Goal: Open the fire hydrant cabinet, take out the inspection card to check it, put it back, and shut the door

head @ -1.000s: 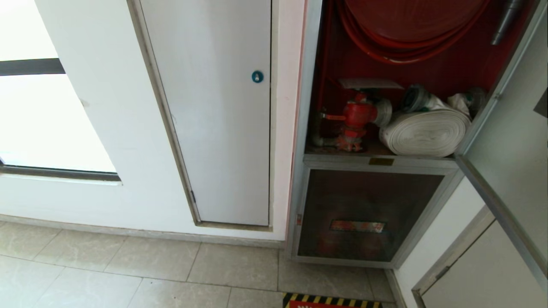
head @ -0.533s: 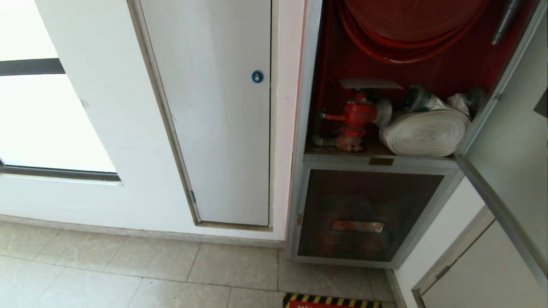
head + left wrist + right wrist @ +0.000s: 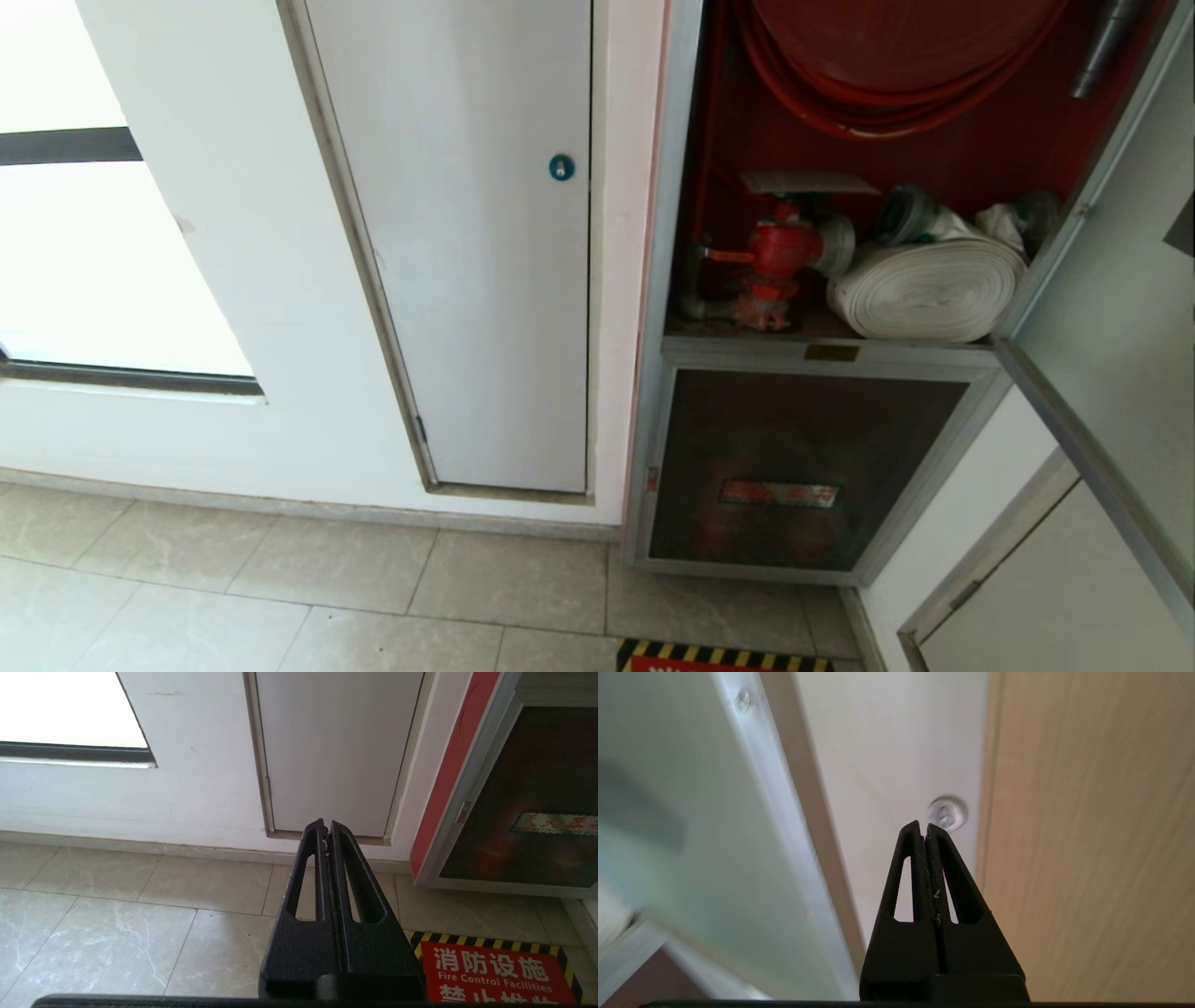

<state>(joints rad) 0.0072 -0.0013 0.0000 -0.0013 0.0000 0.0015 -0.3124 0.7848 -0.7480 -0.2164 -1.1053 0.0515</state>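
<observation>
At the far left of the head view, a bright window (image 3: 103,271) with a dark bar across it is set in the white wall (image 3: 233,233). Next to it comes the plain white panel (image 3: 467,280), closed, with a round blue lock (image 3: 561,167) near its right edge. Grey floor tiles (image 3: 280,597) run along the base of the wall.

Right of the panel stands the fire hydrant cabinet (image 3: 674,233), silver-framed and red inside. Its upper compartment is exposed. The red hose reel (image 3: 887,65) fills the top; below it, the red valve (image 3: 780,252) sits at the left of the shelf and the white rolled hose (image 3: 929,289) lies on its side just beside it, at the right. The inspection card (image 3: 808,182) – a thin pale sheet – lies flat on top of the valve, inside the cabinet. Under the shelf, the lower glass panel (image 3: 803,467) with a red label is shut. A striped floor sign (image 3: 724,656) lies on the tiles in front.

At the far right, the door (image 3: 1111,308) stands swung open, its silver frame running down to the picture's edge.

Neither arm appears in the head view. The left gripper (image 3: 326,833) – fingers pressed together, holding nothing – hangs low over the floor tiles, pointing toward the base of the white panel. The right gripper (image 3: 923,833) is likewise clenched and empty; it points at a white surface with a round metal fitting (image 3: 948,812), between the door's pale glass and a wood-toned surface (image 3: 1087,835).
</observation>
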